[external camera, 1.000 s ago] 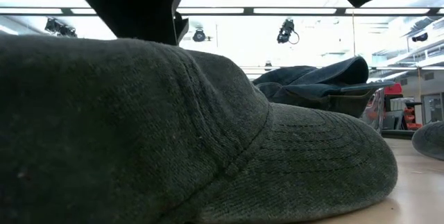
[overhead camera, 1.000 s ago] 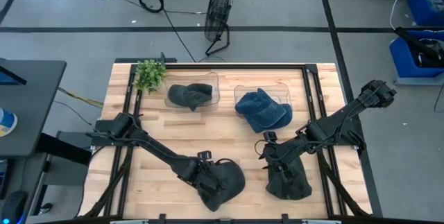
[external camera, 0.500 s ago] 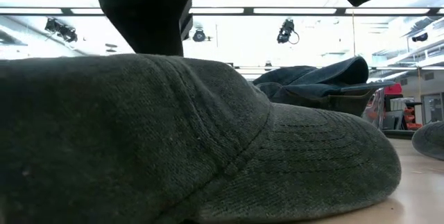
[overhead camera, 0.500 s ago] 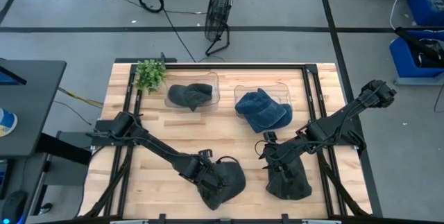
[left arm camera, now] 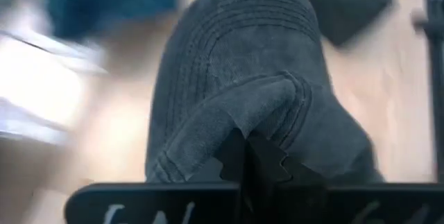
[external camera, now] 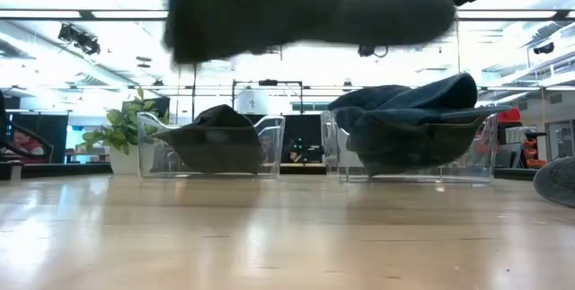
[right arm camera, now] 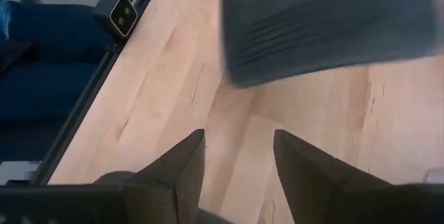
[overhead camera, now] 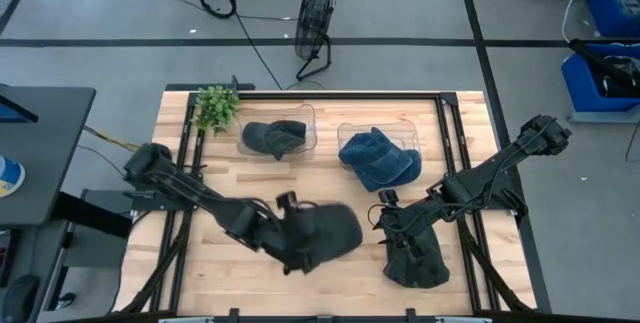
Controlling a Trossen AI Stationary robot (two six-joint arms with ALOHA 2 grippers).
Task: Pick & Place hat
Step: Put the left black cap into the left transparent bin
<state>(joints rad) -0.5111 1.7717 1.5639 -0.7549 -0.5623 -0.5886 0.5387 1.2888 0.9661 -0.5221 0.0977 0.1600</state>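
Observation:
A dark grey hat [overhead camera: 328, 231] hangs above the table's near middle, and my left gripper [left arm camera: 251, 160] is shut on it. In the low view the hat [external camera: 296, 7] floats well above the tabletop. My right gripper [right arm camera: 236, 151] stands open over bare wood at the near right, touching nothing. A second dark hat [overhead camera: 425, 265] lies flat on the table beside it. At the back stand two clear bins, one [overhead camera: 305, 138] holding a grey hat and one [overhead camera: 350, 128] holding blue hats. My left gripper pinches a raised fold of the hat's crown [left arm camera: 267, 113] between its two shut fingers. The fingers come slanting down from the table's left. The hat is lifted clear of the table, its brim [left arm camera: 257, 23] pointing away from the gripper.
A small green plant [overhead camera: 215, 108] stands at the far left corner. A black rail frame [overhead camera: 445, 143] runs along the table's sides. A small camera [right arm camera: 123, 12] sits at the near edge. Bare wood [overhead camera: 250, 183] lies between the bins and the arms.
My left gripper has risen and drawn a little toward the table's far side with the grey hat. The hat lay flat on the table and is now lifted clear of it. My right arm has kept still.

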